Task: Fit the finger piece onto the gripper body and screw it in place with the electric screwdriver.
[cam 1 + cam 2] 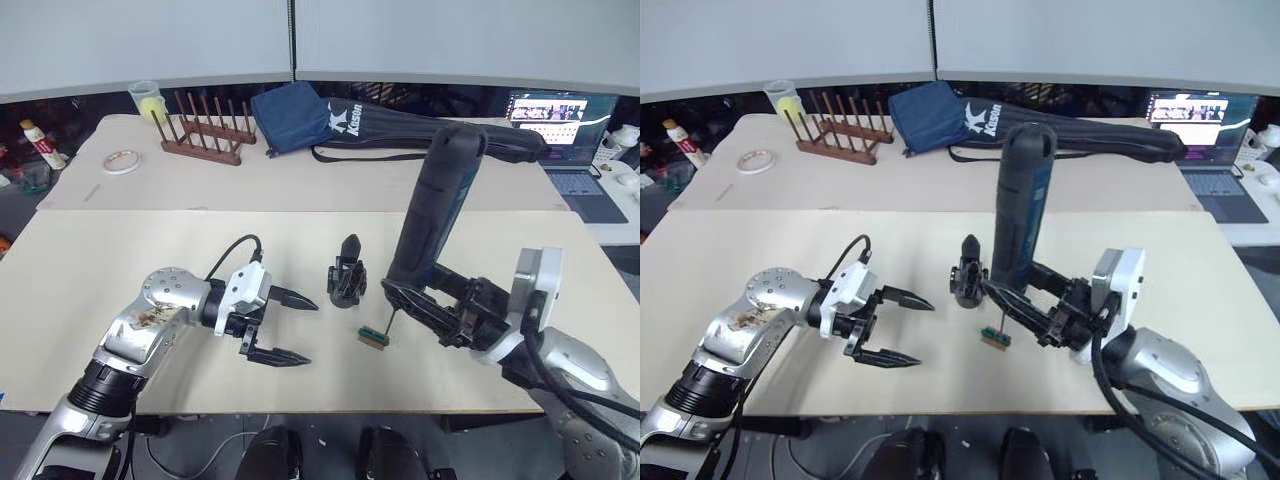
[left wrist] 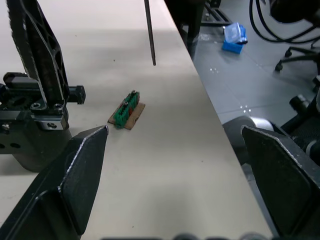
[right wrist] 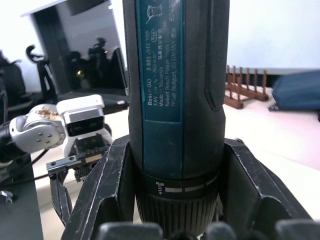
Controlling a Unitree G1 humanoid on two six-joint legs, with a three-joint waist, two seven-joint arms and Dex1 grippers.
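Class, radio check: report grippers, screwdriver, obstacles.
Left gripper open, empty. Right gripper shut on electric screwdriver, bit above small green piece. Gripper body between, nothing blocking.

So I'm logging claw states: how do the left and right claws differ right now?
The left claw is open and empty, low over the table; the right claw is shut on the electric screwdriver, held upright with its bit above the small green piece. Both flank the gripper body.

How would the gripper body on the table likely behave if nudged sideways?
The gripper body stands upright on a small base with its finger pointing up, so it may tip. It looks blocky and rigid, so it would probably slide or topple rather than roll.
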